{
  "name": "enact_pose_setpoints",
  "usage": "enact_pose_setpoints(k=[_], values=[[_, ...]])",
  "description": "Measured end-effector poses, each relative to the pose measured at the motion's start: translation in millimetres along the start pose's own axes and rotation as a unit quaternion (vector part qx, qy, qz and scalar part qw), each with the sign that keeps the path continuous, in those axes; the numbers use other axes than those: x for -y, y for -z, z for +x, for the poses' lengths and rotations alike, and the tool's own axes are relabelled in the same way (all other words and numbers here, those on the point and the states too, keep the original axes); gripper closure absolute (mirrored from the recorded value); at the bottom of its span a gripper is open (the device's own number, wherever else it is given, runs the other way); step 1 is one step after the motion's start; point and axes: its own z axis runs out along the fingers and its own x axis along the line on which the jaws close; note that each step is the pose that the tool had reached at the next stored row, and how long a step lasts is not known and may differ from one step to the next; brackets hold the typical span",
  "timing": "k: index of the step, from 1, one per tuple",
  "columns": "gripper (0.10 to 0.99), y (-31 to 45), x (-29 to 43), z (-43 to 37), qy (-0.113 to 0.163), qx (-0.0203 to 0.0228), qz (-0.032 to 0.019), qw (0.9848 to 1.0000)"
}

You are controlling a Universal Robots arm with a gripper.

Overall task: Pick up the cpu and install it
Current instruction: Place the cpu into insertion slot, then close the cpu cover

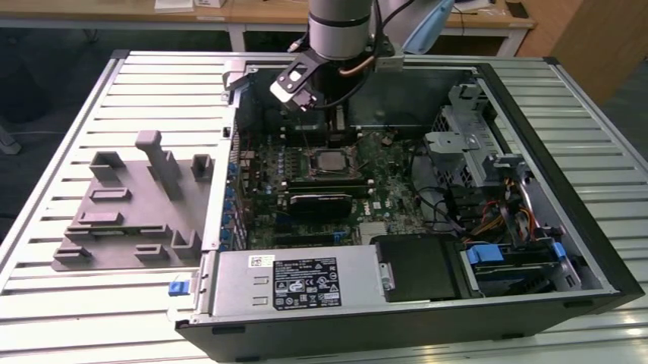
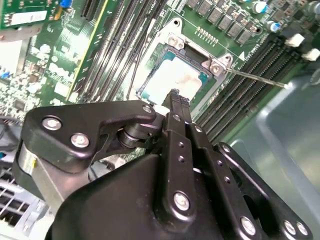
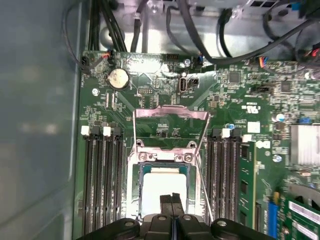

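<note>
cpu [image 3: 164, 186] seated in motherboard socket [image 3: 165, 156], silvery top up. Hinged metal load plate [image 3: 170, 114] flipped open beside socket. Memory slots [image 3: 102, 175] flank socket on both sides. Gripper [image 3: 172, 199] poised over cpu edge, fingers pressed together, nothing between them; contact with cpu unclear. Exterior view: open computer case [image 1: 567, 227] on slatted table [image 1: 61, 114], grey fixture [image 1: 132, 205] at exterior view's left.

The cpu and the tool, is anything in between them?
Nothing. In the first wrist view the shut tool hangs right over the cpu, no other thing between.
</note>
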Motion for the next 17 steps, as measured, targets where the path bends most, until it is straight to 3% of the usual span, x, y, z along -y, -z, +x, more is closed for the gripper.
enact_pose_setpoints(k=[4, 17], values=[[0.98, 7.8, -0.3, -0.3, 0.0, 0.0, -0.0007, 1.0], [0.98, 9.3, -0.2, -0.4, 0.0, 0.0002, -0.0007, 1.0]])
